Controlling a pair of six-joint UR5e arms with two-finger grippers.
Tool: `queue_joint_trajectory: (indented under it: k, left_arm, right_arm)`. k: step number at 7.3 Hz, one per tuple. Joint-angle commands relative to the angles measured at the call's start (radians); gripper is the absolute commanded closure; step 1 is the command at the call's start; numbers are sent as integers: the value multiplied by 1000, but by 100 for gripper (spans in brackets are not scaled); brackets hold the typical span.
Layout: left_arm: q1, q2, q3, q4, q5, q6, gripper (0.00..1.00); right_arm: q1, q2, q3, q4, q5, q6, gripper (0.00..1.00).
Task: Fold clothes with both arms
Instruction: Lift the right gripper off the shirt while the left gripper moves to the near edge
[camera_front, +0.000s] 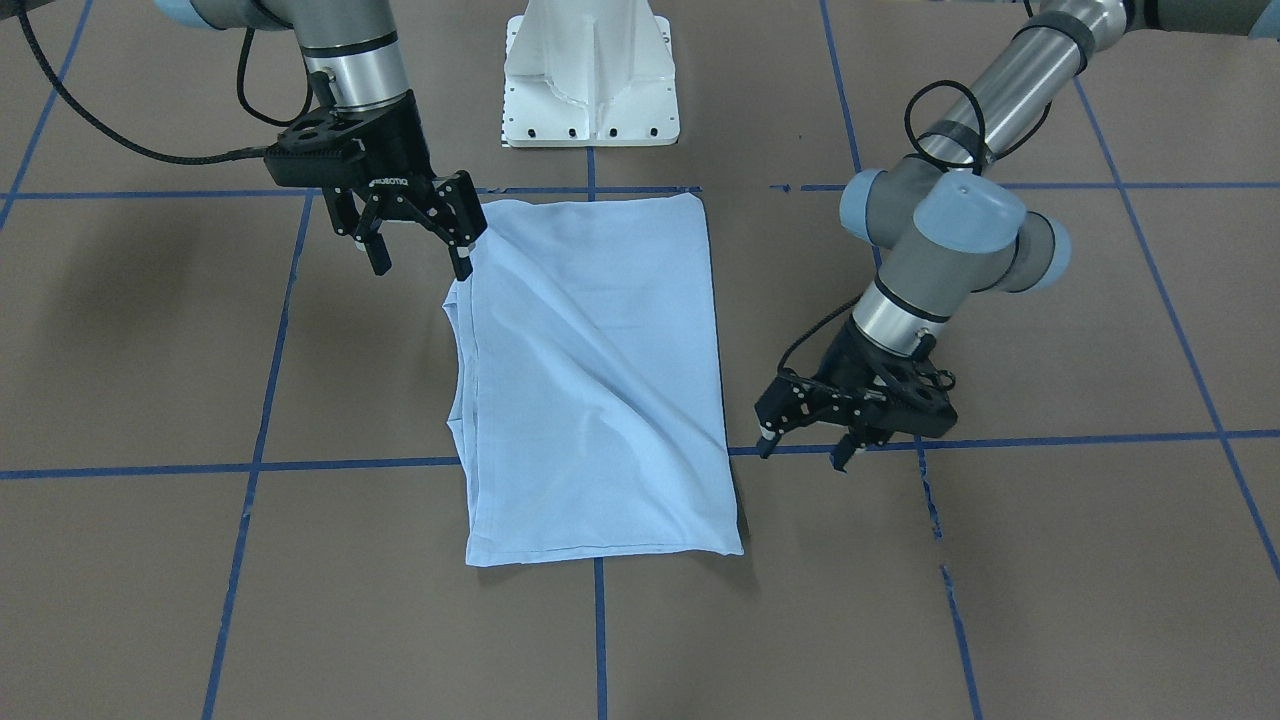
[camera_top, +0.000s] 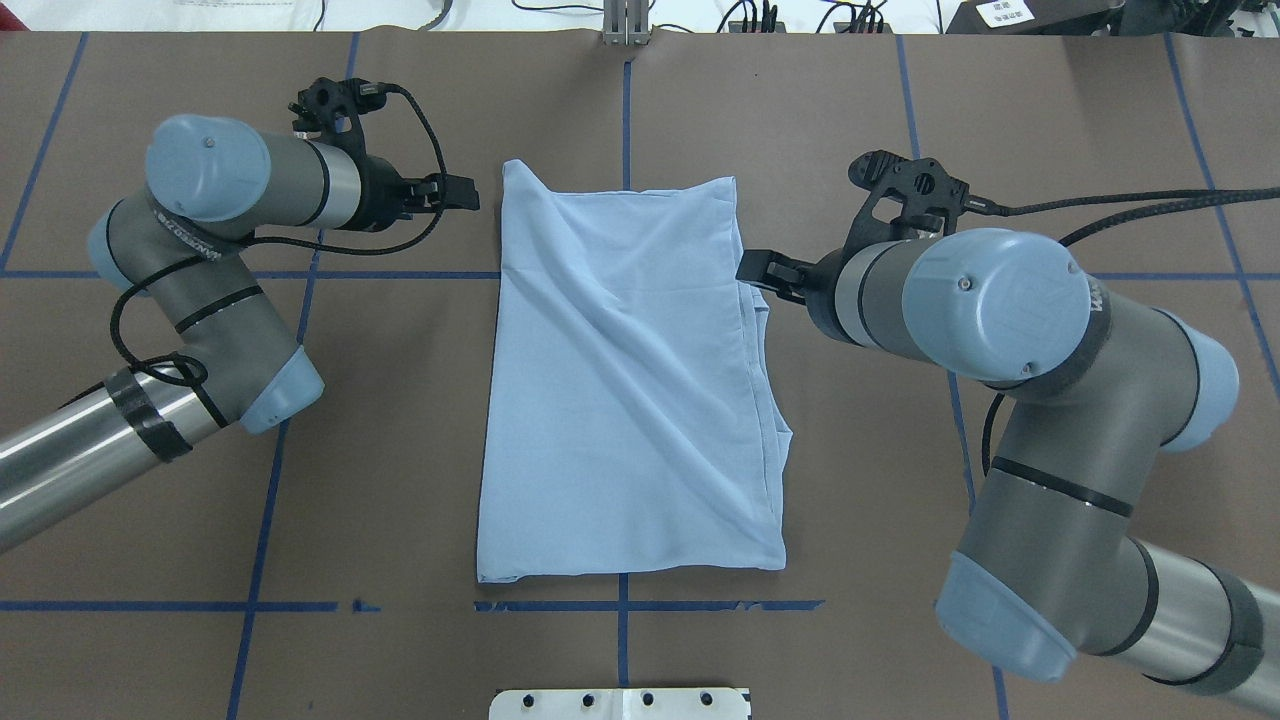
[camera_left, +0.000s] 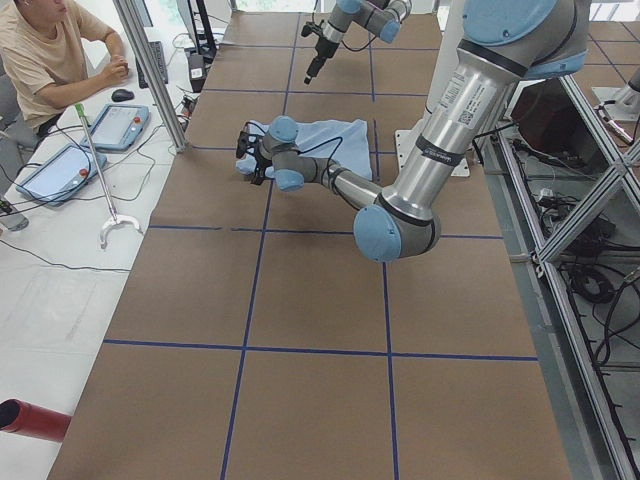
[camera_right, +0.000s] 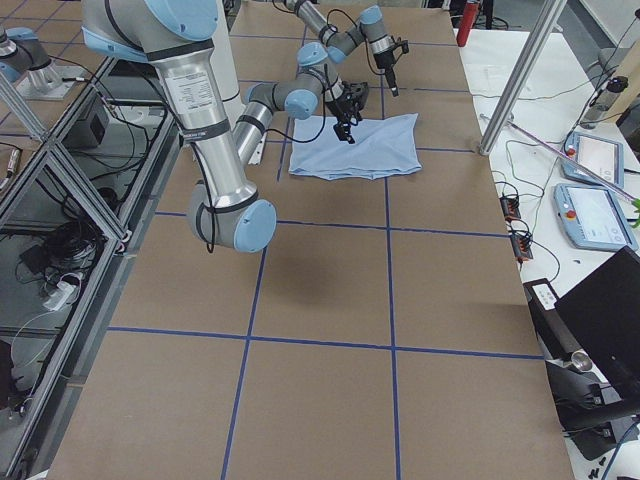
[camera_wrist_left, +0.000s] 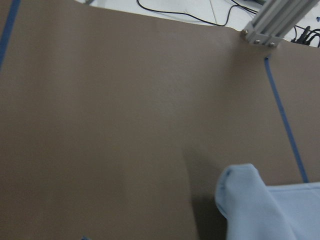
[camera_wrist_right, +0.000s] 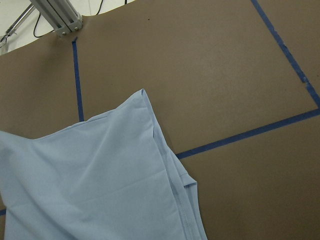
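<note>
The brown bench, gridded with blue tape, carries the light blue T-shirt, folded into a long rectangle at its middle. In the overhead view the left arm and right arm show their own fingers; the front-facing view shows them too. There the right end effector is spread wide and empty, its fingertips well above the table near a corner of the shirt. The left end effector is also spread and empty, just beside the opposite edge.
</note>
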Motion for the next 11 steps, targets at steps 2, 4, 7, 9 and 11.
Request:
queue_joint_trajectory:
  k: [2, 4, 7, 9, 11]
  left_arm:
    - [234, 224, -320, 7, 87, -188, 2]
    - [345, 290, -424, 89, 171, -321, 39]
    - [419, 280, -421, 197, 234, -343, 43]
    - [439, 282, -422, 200, 232, -342, 41]
    - [471, 280, -424, 237, 235, -349, 38]
  right_arm:
    - [25, 3, -14, 0, 14, -1, 0]
    - [25, 3, -14, 0, 12, -1, 0]
    - [25, 3, -14, 0, 14, -1, 0]
    - [25, 3, -14, 0, 12, 1, 0]
    - [25, 2, -14, 0, 12, 3, 0]
